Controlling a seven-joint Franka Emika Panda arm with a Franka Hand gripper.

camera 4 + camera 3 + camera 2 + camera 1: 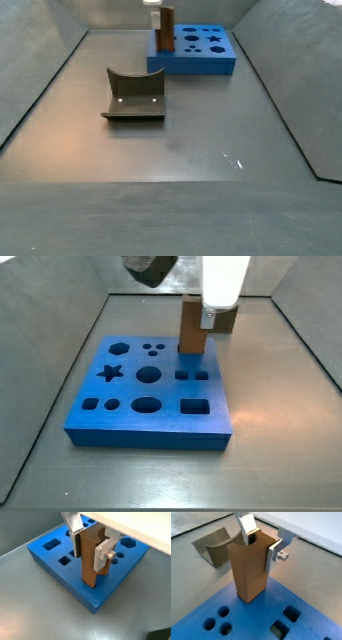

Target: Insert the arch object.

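The arch object (pixel 250 572) is a tall brown bar held upright, with a curved notch in its top end. My gripper (pixel 261 546) is shut on its upper part, one silver finger on each side, as a wrist view (pixel 89 551) also shows. The bar's (pixel 89 567) lower end meets the top of the blue board (pixel 40 554) near a corner. I cannot tell whether it sits in a hole. In a side view the bar (pixel 193 334) stands at the board's (pixel 147 438) far edge under the gripper (pixel 210 314). It also shows in a side view (pixel 164 30).
A squat dark grey-olive block (pixel 134 95) with a curved hollow lies on the grey floor apart from the blue board (pixel 201 62); it also shows in a wrist view (pixel 214 549). The board has several shaped holes. Grey walls enclose the floor.
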